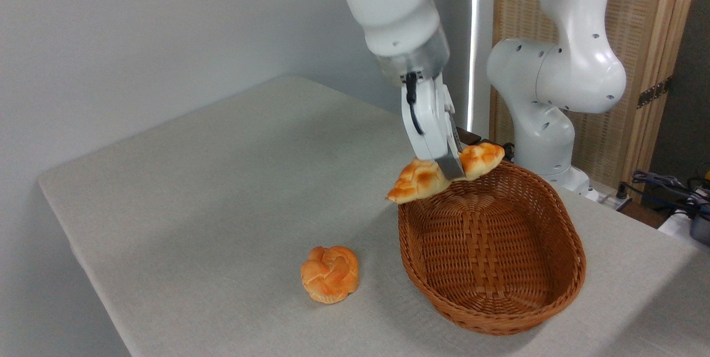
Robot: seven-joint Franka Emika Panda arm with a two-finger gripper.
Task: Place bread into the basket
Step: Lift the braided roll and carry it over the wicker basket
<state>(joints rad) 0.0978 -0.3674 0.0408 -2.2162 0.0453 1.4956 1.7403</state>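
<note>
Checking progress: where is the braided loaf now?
The braided loaf is held in the gripper, in the air over the wicker basket's far left rim, right of centre.

Table [222, 179]: pale grey cloth-covered top. Basket [577, 268]: brown woven oval, resting on the table directly below the gripper [452, 171], interior bare. Round knotted bun [330, 274]: orange, lying on the cloth below-left of the gripper, apart from the basket.

Directly below the gripper [450, 167] stands the back rim of the basket [546, 301], very near under the held bread [444, 173]. In front of the jaws the basket inside is open (nothing lies in it). Left of the jaws, lower, the table [222, 179] is free except the round bun [330, 274].
</note>
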